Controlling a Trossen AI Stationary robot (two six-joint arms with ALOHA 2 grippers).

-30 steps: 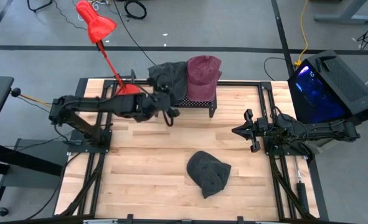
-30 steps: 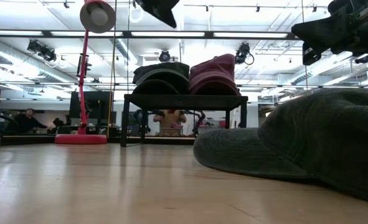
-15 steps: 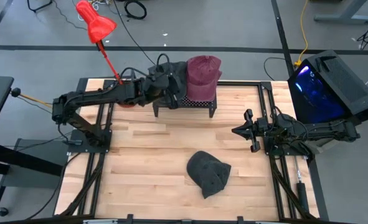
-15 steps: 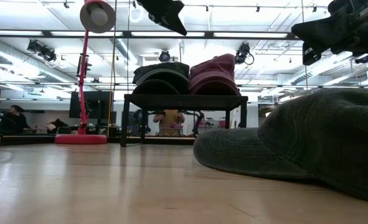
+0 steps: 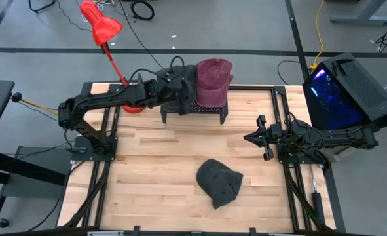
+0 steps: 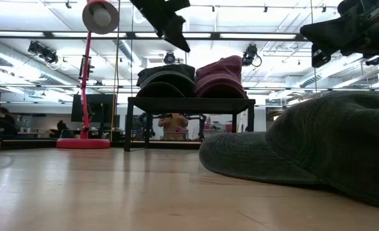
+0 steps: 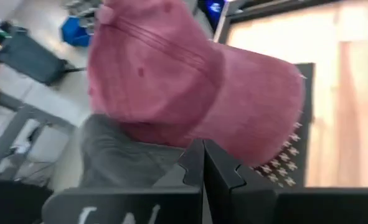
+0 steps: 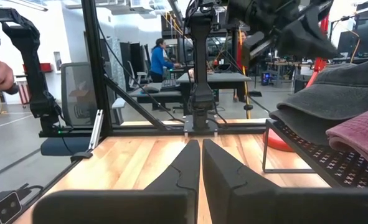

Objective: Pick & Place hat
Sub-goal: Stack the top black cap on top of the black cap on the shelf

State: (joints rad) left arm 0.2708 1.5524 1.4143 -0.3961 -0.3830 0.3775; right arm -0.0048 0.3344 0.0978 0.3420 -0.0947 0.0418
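Left gripper (image 5: 180, 90) now over black wire rack (image 5: 206, 106) at table's far edge, having dropped slightly; fingers snapped together, nothing visibly between them, dark grey cap (image 5: 175, 80) just beneath. Maroon cap (image 5: 213, 77) beside it on rack. Charcoal baseball cap (image 5: 219, 183) loose on table, near centre. Right gripper (image 5: 266, 139) parked at right, pinched closed, empty. Likely grasp attempt on grey cap; hold unconfirmed.

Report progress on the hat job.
Done: dark gray hat and maroon hat sit on the black rack. In hand: nothing visibly held; the left gripper, shut, hangs over the gray one. Left: a third gray hat lies on the table; the right gripper waits, shut.
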